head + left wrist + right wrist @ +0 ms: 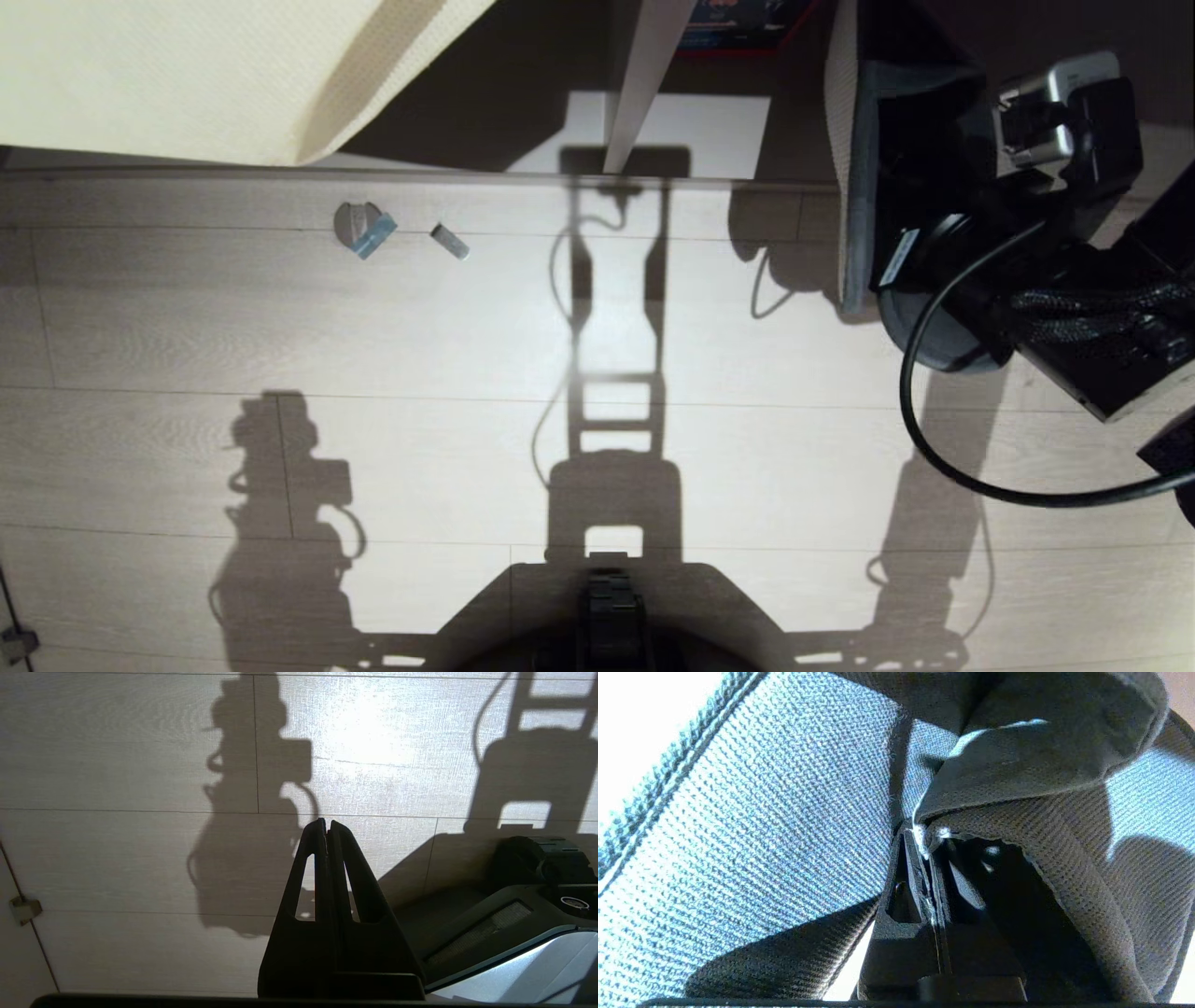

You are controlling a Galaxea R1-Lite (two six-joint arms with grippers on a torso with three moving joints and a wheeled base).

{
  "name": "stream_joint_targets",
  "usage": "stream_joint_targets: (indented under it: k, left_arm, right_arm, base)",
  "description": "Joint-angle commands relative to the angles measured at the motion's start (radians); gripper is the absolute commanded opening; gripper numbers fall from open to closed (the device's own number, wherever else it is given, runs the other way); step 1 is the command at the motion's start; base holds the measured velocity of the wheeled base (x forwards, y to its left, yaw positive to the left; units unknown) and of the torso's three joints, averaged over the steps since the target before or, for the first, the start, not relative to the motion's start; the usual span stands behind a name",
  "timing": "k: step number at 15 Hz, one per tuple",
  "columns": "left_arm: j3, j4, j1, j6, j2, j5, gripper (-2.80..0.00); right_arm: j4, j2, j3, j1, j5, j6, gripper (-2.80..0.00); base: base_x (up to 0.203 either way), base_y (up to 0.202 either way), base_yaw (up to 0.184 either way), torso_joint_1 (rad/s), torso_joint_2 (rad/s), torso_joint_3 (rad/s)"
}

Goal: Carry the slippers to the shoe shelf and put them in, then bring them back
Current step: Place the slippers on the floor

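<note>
A right pincer [927, 844] clenched on the fabric of grey-blue slippers [752, 826] holds them off a pale wood-plank floor [467, 448]. The right wrist view is filled with woven cloth: a broad blue-grey panel with a stitched edge on one side, a darker fold of lining on the other, and the two black fingers [908, 872] pressed together on a thin edge of material between them. How many slippers are in the grasp cannot be counted from that view, though two separate layers of fabric meet at the fingertips.

In the head view the slippers [854, 159] hang at the right, at the end of the right arm [1074, 280], seen edge-on as one tall flat dark shape with a pale sole side facing left. Its long axis runs toward and away from the robot across the floor, the far end reaching the dark area under the furniture.

The left pincer [327, 826] is clamped shut on nothing, its two fingertips touching, pointing at bare floor beside the robot's base [514, 933].

Two small bits of blue-grey litter [364, 229] lie on the floor near the cream bed cover [187, 75].
</note>
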Motion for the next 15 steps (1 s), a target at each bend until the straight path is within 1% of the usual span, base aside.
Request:
stream_joint_targets:
  k: [1,3,8,9,11,13,15]
  left_arm:
    - [0.000,0.000,0.000,-0.001,0.000,0.000,-2.80]
    - [0.000,0.000,0.000,-0.001,0.000,0.000,-2.80]
    - [0.000,0.000,0.000,-0.001,0.000,0.000,-2.80]
    - [0.000,0.000,0.000,-0.001,0.000,0.000,-2.80]
    - [0.000,0.000,0.000,-0.001,0.000,0.000,-2.80]
    - [0.000,0.000,0.000,-0.001,0.001,0.000,-2.80]
    - [0.000,0.000,0.000,0.000,0.000,0.000,-2.80]
  right_arm:
    - [-0.004,-0.075,0.063,0.032,-0.002,0.000,-2.80]
    - [-0.004,-0.133,0.133,0.055,-0.007,0.003,-2.80]
    - [0.014,-0.330,0.277,0.067,-0.015,0.026,-2.80]
    - [0.042,-0.375,0.296,0.068,-0.015,0.031,-2.80]
    - [0.120,-0.470,0.318,0.068,-0.013,0.080,-2.80]
    - [0.235,-0.569,0.339,0.068,-0.004,0.119,-2.80]
    - [0.345,-0.665,0.365,0.068,0.025,0.150,-2.80]
  base:
    - [0.000,0.000,0.000,0.000,0.00,0.000]
    - [0.000,0.000,0.000,0.000,0.00,0.000]
    - [0.000,0.000,0.000,0.000,0.00,0.000]
    - [0.000,0.000,0.000,0.000,0.00,0.000]
    - [0.000,0.000,0.000,0.000,0.00,0.000]
    - [0.000,0.000,0.000,0.000,0.00,0.000]
    - [0.000,0.000,0.000,0.000,0.00,0.000]
